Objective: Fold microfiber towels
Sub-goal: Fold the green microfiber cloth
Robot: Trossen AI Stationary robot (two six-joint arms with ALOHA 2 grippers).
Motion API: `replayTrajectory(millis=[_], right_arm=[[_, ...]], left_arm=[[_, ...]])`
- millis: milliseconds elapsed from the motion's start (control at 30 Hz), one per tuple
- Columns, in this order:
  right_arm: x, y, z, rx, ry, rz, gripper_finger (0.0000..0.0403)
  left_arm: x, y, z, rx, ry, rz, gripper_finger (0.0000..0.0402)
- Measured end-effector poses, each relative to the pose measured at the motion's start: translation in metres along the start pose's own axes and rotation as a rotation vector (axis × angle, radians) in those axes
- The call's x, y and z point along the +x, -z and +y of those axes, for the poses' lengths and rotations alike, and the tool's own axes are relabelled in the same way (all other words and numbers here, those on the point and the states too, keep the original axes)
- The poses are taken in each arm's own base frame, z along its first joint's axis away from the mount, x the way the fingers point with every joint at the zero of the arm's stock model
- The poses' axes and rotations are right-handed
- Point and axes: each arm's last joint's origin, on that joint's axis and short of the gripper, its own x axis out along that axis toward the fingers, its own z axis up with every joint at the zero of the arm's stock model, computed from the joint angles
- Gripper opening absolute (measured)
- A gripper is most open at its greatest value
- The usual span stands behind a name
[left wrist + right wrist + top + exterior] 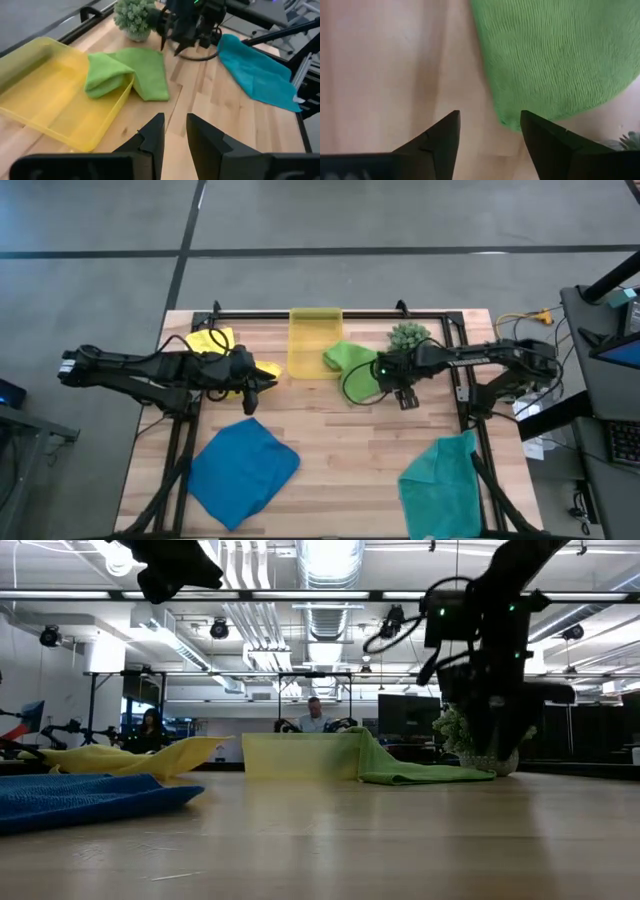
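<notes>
A lime green towel [350, 362] [147, 75] lies bunched, one part draped over the rim of the yellow bin [315, 340], the rest on the table. My right gripper [405, 397] [490, 117] points down, open, just above that towel's corner [512, 120], touching nothing. My left gripper [268, 383] [174, 125] hovers above the table left of the bin, a narrow gap between its fingers, nothing in it. A yellow towel [210, 340] lies under the left arm. A blue towel [240, 470] and a teal towel [440, 480] lie spread mostly flat near the front edge.
A small spiky green plant [408, 335] [132, 17] stands just behind my right gripper. A black frame [330, 314] runs along the table's far edge and sides. Bare wood [345, 450] lies between the blue and teal towels.
</notes>
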Motion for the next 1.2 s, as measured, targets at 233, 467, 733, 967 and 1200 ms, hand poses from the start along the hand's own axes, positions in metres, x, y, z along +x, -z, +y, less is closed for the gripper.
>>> replayTrajectory(millis=[233,467,733,967,1200], right_arm=[[0.026,-0.005,-0.011,-0.047,-0.036,0.07,0.0187],[0.039,-0.012,-0.013,-0.039,-0.073,0.135,0.0171],[0.035,-0.01,-0.011,-0.004,-0.079,0.125,0.0064],[-0.001,-0.002,-0.012,0.136,-0.019,0.034,0.0011],[-0.077,0.002,-0.011,0.351,-0.129,-0.142,0.0009]], left_arm=[[-0.001,-0.001,0.0,-0.027,0.005,-0.004,0.0067],[0.0,0.0,-0.001,-0.056,0.027,0.008,0.0067],[0.001,0.0,-0.001,-0.052,0.028,0.015,0.0067],[0.004,-0.001,-0.002,-0.043,0.027,0.001,0.0067],[0.009,-0.013,-0.009,0.029,0.075,-0.13,0.0067]])
